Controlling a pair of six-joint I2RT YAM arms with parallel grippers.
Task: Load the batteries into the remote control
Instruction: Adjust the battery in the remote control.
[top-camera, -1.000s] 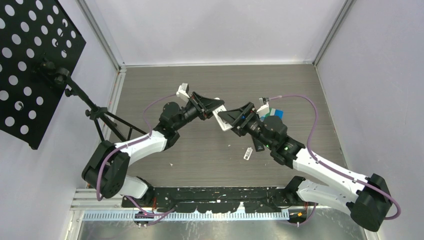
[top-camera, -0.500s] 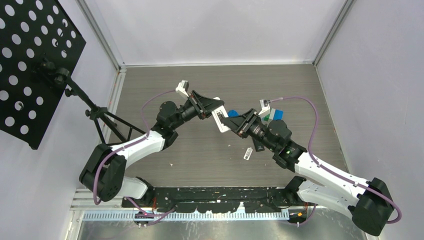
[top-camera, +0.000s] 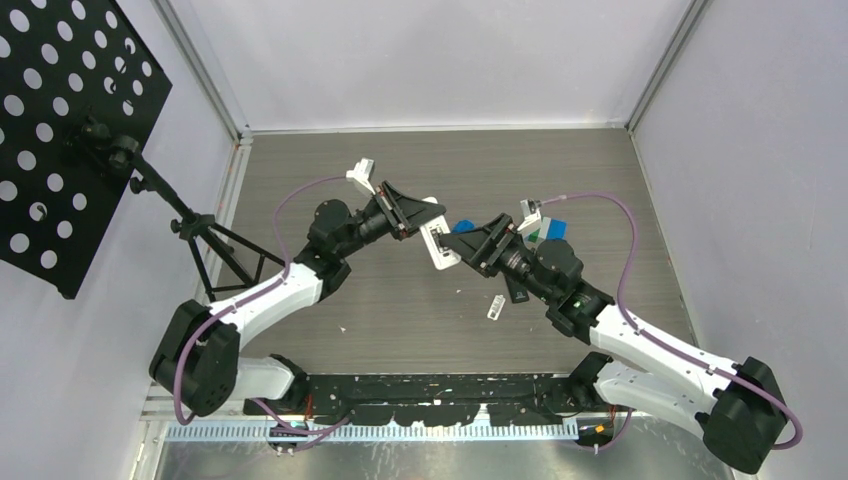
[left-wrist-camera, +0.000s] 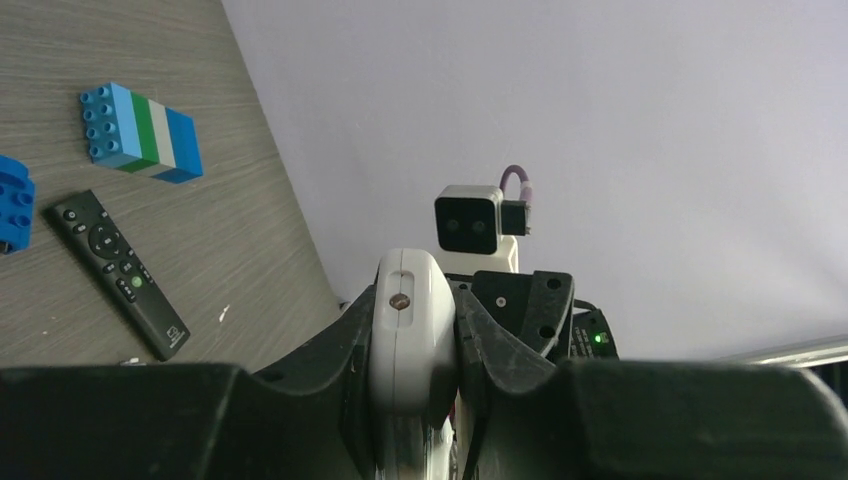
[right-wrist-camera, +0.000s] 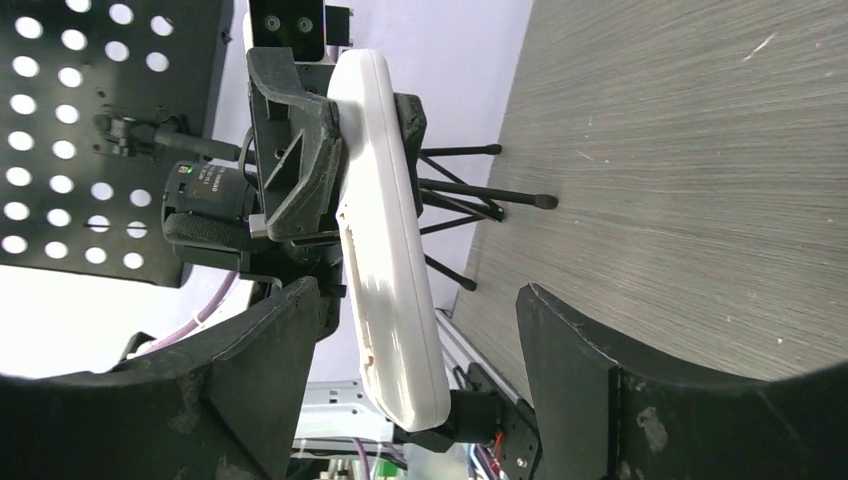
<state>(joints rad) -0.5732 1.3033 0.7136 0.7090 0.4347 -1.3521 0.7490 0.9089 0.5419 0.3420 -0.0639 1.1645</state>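
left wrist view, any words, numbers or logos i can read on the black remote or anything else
No text here can be read.
Black remote: button symbols and a small mark near its end, all too small to read.
White remote: no print visible.
Striped toy block: no print visible.

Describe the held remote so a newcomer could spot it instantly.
Start at the middle of the table. The remote is clamped in the left tool there. It is white and held up; the other remote is black and lies flat.
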